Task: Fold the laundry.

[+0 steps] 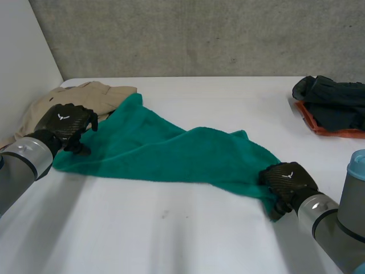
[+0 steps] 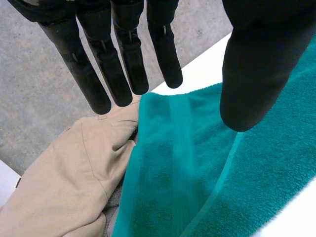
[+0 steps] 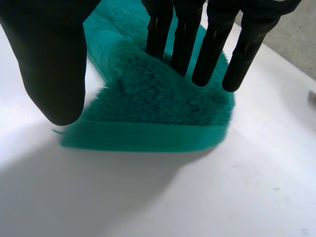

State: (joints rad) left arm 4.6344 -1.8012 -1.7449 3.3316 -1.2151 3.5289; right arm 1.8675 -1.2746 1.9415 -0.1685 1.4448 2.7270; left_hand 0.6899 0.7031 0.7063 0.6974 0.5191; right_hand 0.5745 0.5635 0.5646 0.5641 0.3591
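Left hand is being held over the left end of the green towel, mid-left of the head frame. In its wrist view the fingers are being kept straight and apart from the thumb, nothing pinched, with the towel lying beneath the palm. Right hand is being held at the towel's opposite end, lower right of the head frame; its straight fingers are being set on or just above the pile there, thumb wide, no grasp. Across the white table the towel is being left lying slack, long axis running from upper left to lower right, one hand at each end, so neither end is being left out of reach. At upper left a beige garment is lying against the towel's left end; dark clothing is lying well apart at upper right. Judged next: both ends being pinched, one being carried along the long axis onto the other.
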